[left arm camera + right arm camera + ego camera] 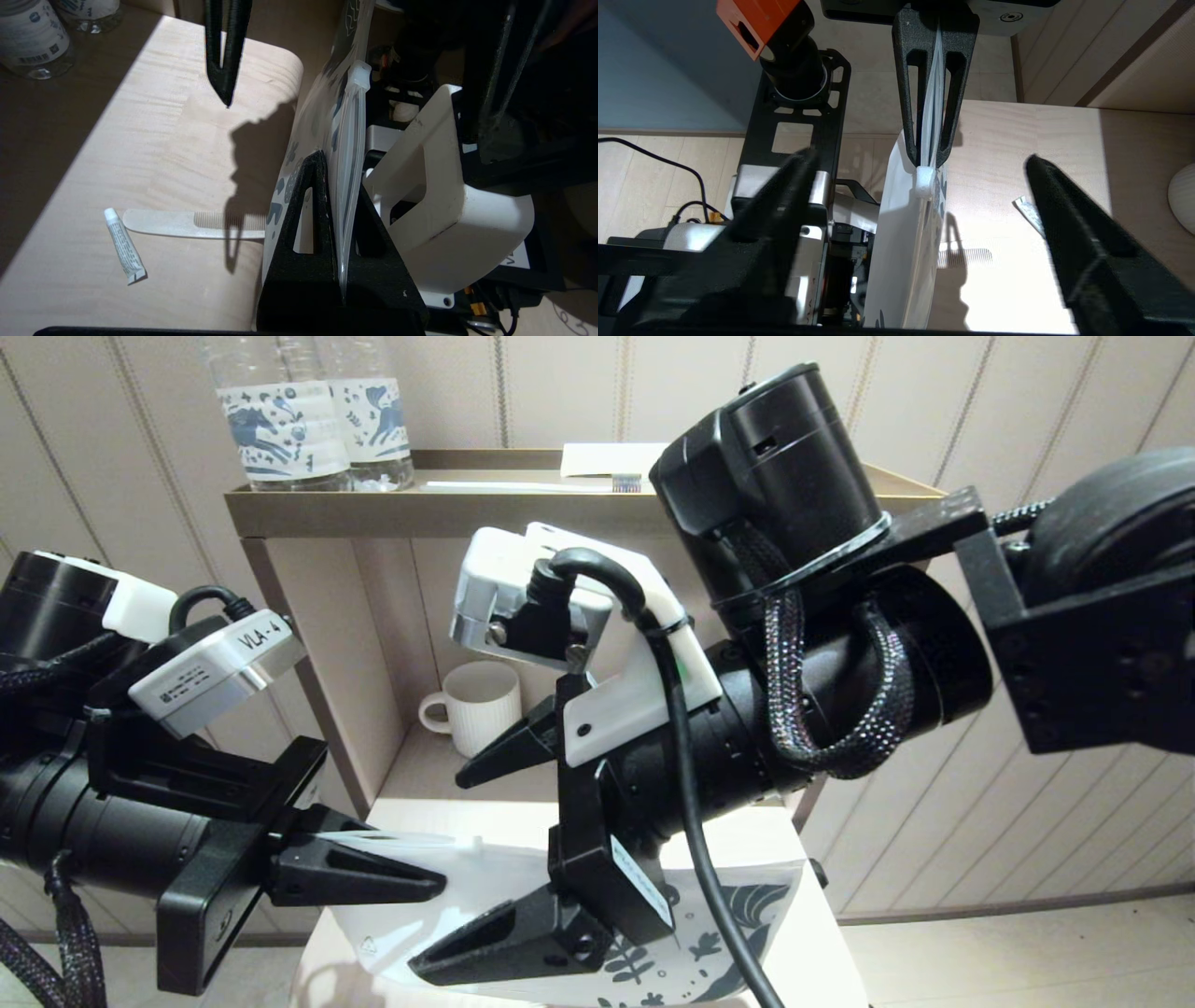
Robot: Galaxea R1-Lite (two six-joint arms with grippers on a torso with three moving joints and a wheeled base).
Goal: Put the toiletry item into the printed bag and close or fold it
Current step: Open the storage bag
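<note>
your left gripper (338, 224) is clamped on the zip edge of the printed bag (523, 896), holding it on edge above the table (154, 154). your right gripper (920, 242), fingers spread, straddles it. close carelessly and you could tug the bag free.

A hotel-style guest room corner, or a mock-up of one, with amenities laid out.

The walls (934, 775) carry pale padded panelling with thin vertical seams, and the floor (1027, 952) is light wood plank with a skirting board. A tan open shelf unit (308, 616) holds two sealed water bottles (308, 420) with blue printed labels on its top and a ribbed white mug (481, 705) in its niche. On the pale wooden table (154, 154) lie guest toiletries: a white comb (187, 224) and a small white tube (124, 246). A white zip pouch (709, 933) with dark-blue leaf print fits the same amenity set.
</note>
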